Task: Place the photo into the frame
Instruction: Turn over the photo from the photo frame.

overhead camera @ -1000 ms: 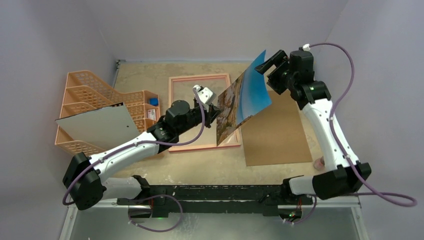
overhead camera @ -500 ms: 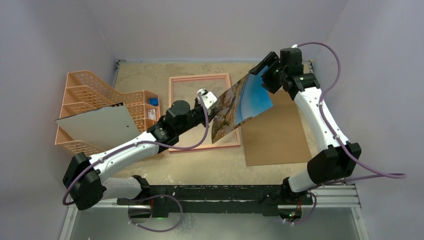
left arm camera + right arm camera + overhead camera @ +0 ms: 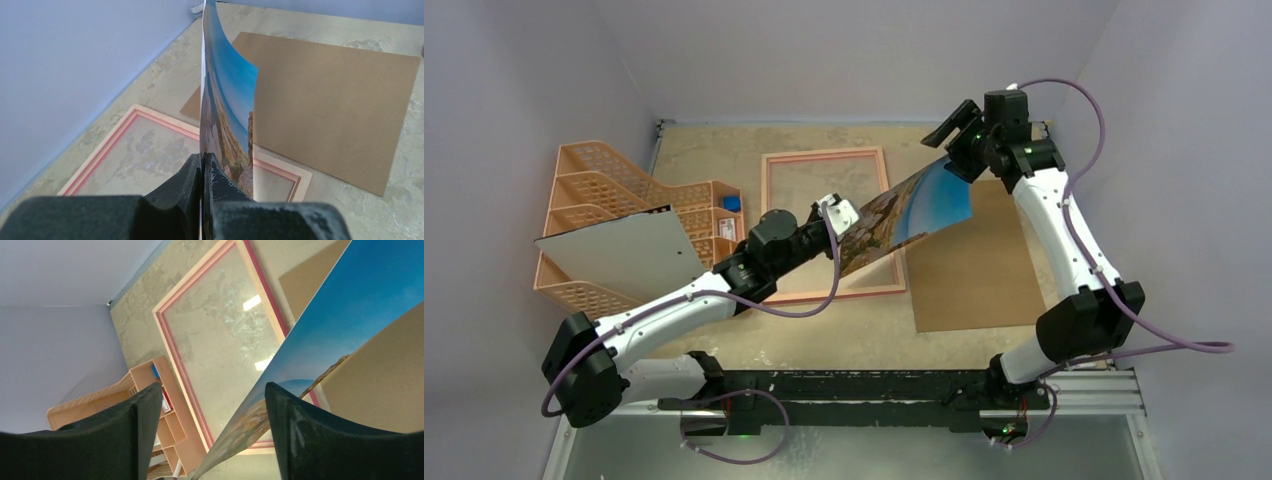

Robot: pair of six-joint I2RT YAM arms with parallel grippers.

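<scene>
The photo point(image 3: 916, 203), blue sky over a rocky coast, hangs tilted in the air over the right side of the frame point(image 3: 771, 215). The frame lies flat on the table with its pink rim showing. My left gripper point(image 3: 854, 232) is shut on the photo's lower rocky edge; the left wrist view shows the jaws point(image 3: 203, 162) pinching the curved sheet point(image 3: 227, 95) above the frame point(image 3: 282, 172). My right gripper point(image 3: 950, 148) is open at the photo's upper blue corner. In the right wrist view point(image 3: 214, 390) the photo point(image 3: 360, 305) runs between the spread fingers, above the frame point(image 3: 176, 345).
A brown backing board point(image 3: 984, 270) lies right of the frame, also in the left wrist view point(image 3: 330, 95). An orange mesh organiser point(image 3: 604, 185) with a grey sheet point(image 3: 619, 250) leaning on it stands at the left. Walls close the back and both sides.
The photo has tipped from nearly upright to a flatter slant and dropped towards the frame. The left gripper turned with it. The right arm swung back and left, its gripper staying open.
</scene>
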